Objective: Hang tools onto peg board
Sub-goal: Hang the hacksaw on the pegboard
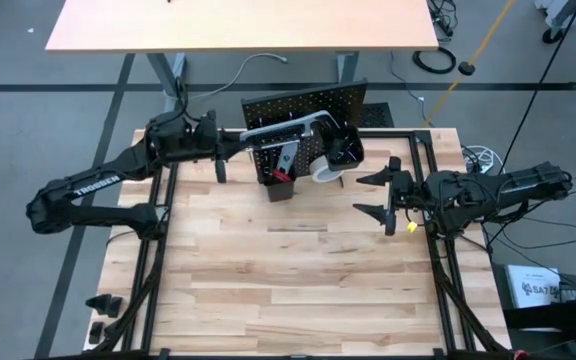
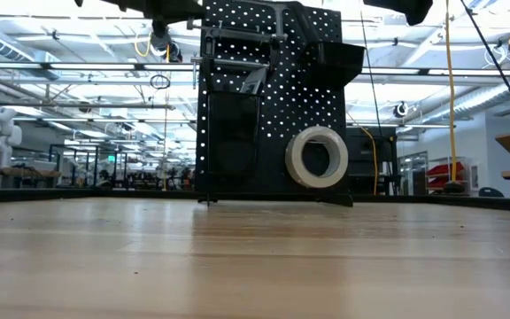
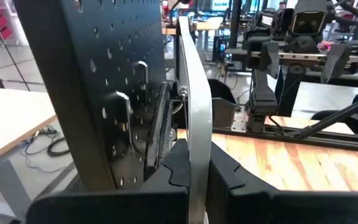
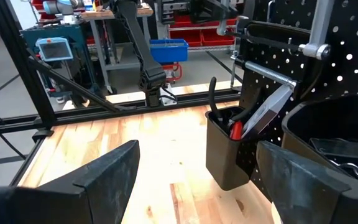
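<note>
While the left gripper [image 1: 230, 143] holds its jaws clamped narrow on one end of the grey hacksaw, that tool lies with its long axis running across the front of the peg board [image 1: 303, 108], from the left arm's side towards the board's far side, where its head bends near the upper bin [image 1: 346, 148]. In the left wrist view the silver bar [image 3: 193, 106] rises straight out from between the dark fingers [image 3: 166, 171], close beside the perforated panel and its hooks [image 3: 143, 70], so the coming move seems to turn on bringing the bar sideways onto those hooks, with the board right next to it. Whether the bar already rests on a hook cannot be told. The white tape roll [image 2: 317, 156] hangs low on the board's front, and the lower bin [image 4: 227, 149] carries the pliers, a red handle and a silver tool. The right gripper [image 1: 386, 198] waits over the counter [image 1: 298, 280] to the board's right, apart from it, jaws spread wide and empty; the left arm is clearly the nearer one for this placement.
</note>
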Action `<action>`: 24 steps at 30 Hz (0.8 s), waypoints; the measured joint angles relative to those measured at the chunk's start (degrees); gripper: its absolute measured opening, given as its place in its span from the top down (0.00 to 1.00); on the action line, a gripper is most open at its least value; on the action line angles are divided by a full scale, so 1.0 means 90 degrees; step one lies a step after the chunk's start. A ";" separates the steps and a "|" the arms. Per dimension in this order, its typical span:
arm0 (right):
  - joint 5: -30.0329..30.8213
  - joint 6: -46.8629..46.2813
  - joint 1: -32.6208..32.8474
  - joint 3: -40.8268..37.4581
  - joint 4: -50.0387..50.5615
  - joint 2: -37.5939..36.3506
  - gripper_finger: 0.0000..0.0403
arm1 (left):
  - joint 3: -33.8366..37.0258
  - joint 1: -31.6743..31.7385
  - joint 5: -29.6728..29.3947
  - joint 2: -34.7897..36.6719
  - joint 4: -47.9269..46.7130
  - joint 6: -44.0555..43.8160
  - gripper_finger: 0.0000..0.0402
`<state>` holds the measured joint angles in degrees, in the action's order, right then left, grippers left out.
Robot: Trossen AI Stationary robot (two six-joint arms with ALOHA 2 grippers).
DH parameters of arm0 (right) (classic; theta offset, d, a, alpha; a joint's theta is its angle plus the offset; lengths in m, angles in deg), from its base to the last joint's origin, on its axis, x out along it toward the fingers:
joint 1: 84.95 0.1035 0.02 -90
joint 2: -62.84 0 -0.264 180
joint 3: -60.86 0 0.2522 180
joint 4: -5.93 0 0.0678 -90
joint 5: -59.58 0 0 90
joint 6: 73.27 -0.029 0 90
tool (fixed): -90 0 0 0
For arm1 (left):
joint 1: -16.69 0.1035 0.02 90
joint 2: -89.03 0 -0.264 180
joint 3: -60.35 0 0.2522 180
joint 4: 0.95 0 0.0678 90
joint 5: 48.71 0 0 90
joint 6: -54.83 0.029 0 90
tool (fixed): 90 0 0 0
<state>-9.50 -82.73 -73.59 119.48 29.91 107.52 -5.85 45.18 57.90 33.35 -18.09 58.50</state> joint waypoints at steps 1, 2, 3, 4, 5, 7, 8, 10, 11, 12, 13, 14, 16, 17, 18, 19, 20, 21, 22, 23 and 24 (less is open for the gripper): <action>0.0000 0.0001 0.0000 0.0000 -0.0002 0.0000 0.21 | 0.0000 0.0020 0.0011 -0.0010 0.0000 -0.0026 0.97; 0.0000 0.0001 0.0000 0.0000 -0.0001 0.0000 0.21 | 0.0000 0.0031 0.0013 -0.0019 -0.0010 -0.0034 0.97; 0.0000 0.0003 0.0000 0.0000 0.0000 0.0000 0.21 | 0.0000 0.0047 0.0022 -0.0020 -0.0025 -0.0035 0.97; 0.0000 0.0003 0.0000 0.0000 -0.0002 0.0000 0.21 | 0.0000 0.0052 0.0037 -0.0022 -0.0038 -0.0035 0.97; 0.0002 0.0003 0.0000 0.0000 -0.0002 0.0000 0.21 | 0.0000 0.0052 0.0049 -0.0034 -0.0037 -0.0035 0.97; 0.0000 0.0003 0.0000 0.0000 -0.0001 0.0000 0.21 | 0.0000 0.0052 0.0057 -0.0075 -0.0024 -0.0039 0.97; 0.0000 0.0003 0.0000 0.0000 -0.0002 0.0000 0.21 | 0.0000 0.0052 0.0057 -0.0106 -0.0029 -0.0040 0.97; 0.0000 0.0003 0.0000 0.0000 -0.0005 0.0000 0.21 | 0.0000 0.0052 0.0057 -0.0170 -0.0037 -0.0092 0.97; 0.0000 0.0003 0.0000 0.0000 -0.0002 0.0000 0.21 | 0.0000 0.0052 0.0059 -0.0207 -0.0032 -0.0153 0.97; 0.0000 0.0003 0.0000 0.0000 -0.0002 0.0000 0.21 | 0.0000 0.0052 0.0073 -0.0243 -0.0024 -0.0188 0.97; 0.0000 0.0003 0.0000 0.0000 -0.0002 0.0000 0.21 | 0.0000 0.0052 0.0079 -0.0276 -0.0026 -0.0195 0.97; 0.0000 0.0003 0.0002 0.0000 -0.0004 0.0000 0.21 | 0.0000 0.0052 0.0079 -0.0301 -0.0036 -0.0199 0.97; -0.0001 0.0003 0.0000 0.0000 -0.0002 0.0000 0.21 | 0.0000 0.0052 0.0082 -0.0319 -0.0036 -0.0205 0.97; -0.0002 0.0003 0.0002 0.0000 -0.0004 0.0000 0.21 | 0.0000 0.0052 0.0082 -0.0319 -0.0037 -0.0207 0.97; -0.0002 0.0003 0.0000 0.0000 -0.0005 0.0000 0.21 | 0.0000 0.0066 0.0086 -0.0316 -0.0041 -0.0210 0.97; -0.0005 0.0003 0.0000 0.0000 -0.0005 0.0000 0.21 | 0.0000 0.0089 0.0103 -0.0316 -0.0052 -0.0238 0.97; -0.0007 0.0003 0.0000 0.0000 -0.0002 0.0000 0.21 | 0.0000 0.0118 0.0126 -0.0318 -0.0084 -0.0307 0.97; -0.0007 0.0003 0.0002 0.0000 -0.0002 0.0000 0.21 | 0.0000 0.0156 0.0155 -0.0319 -0.0105 -0.0369 0.97; -0.0013 0.0003 0.0000 0.0000 -0.0002 0.0000 0.21 | 0.0000 0.0194 0.0186 -0.0319 -0.0125 -0.0376 0.97; -0.0029 0.0003 0.0000 0.0000 -0.0002 0.0000 0.21 | 0.0000 0.0223 0.0210 -0.0319 -0.0152 -0.0379 0.97; -0.0030 0.0006 0.0000 0.0000 -0.0002 0.0000 0.21 | 0.0000 0.0260 0.0224 -0.0316 -0.0197 -0.0392 0.97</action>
<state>-9.77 -82.68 -73.59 119.48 29.88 107.52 -5.85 47.51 59.91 30.51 -19.87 54.98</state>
